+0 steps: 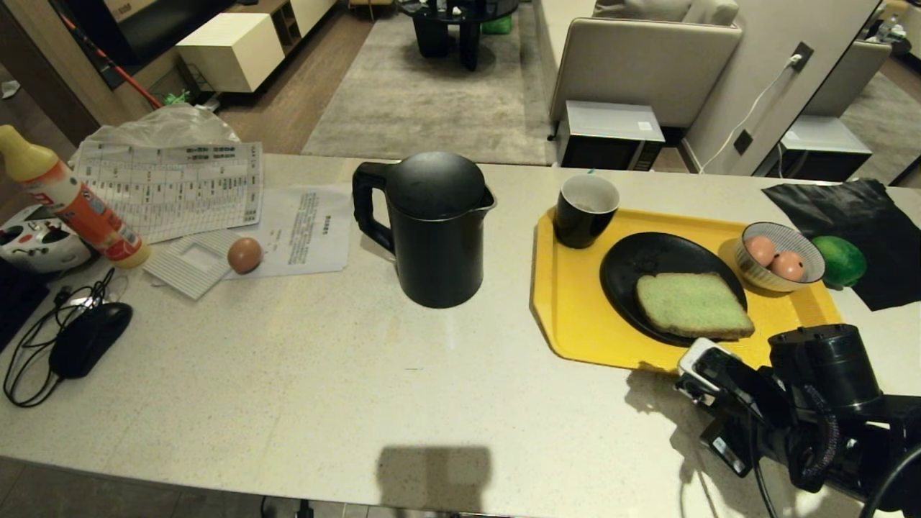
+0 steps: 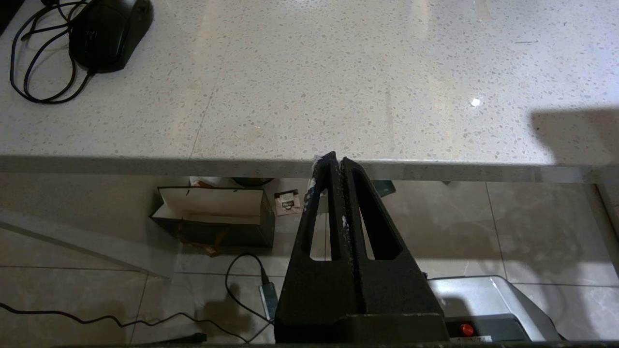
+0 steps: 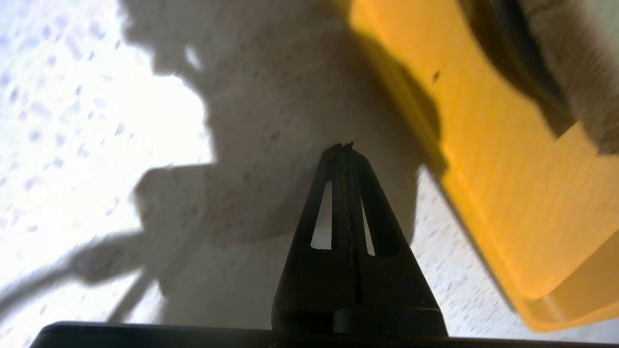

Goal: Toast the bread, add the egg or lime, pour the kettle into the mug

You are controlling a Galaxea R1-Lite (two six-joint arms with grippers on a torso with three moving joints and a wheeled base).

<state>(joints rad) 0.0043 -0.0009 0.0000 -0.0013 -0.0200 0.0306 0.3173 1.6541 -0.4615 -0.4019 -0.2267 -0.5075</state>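
**Breakfast tray laid out, right arm poised at its near edge**

A pale speckled stone counter (image 1: 302, 374) fills the foreground, with a living room of rug and sofa beyond it. Nearest the robot, the left gripper (image 2: 337, 162) hangs parked below the counter's front edge, its fingers pressed flat together around nothing; it looks idle. On the right, the right gripper (image 3: 344, 147) hovers low over the counter just beside the near edge of the yellow tray (image 1: 575, 324), fingers likewise closed and empty. That spot probably puts it within reach of the bread, the first step of the task.

On the tray, the bread (image 1: 692, 304) lies flat on a black plate (image 1: 640, 270), its corner hanging over the plate's near rim, so it should be easy to pinch by the crust. No toaster is in view. Behind the plate to the right sits a striped bowl (image 1: 748, 270) holding two eggs (image 1: 774, 258), and the lime (image 1: 842, 260) rests off the tray, just beside the bowl, on a black sheet (image 1: 863, 223). The mug (image 1: 586, 210) stands upright at the tray's far left corner, facing the kettle (image 1: 432, 230), which stands apart on the bare counter with its handle turned left. A loose egg (image 1: 245, 255) lies on papers (image 1: 302, 230) farther left.
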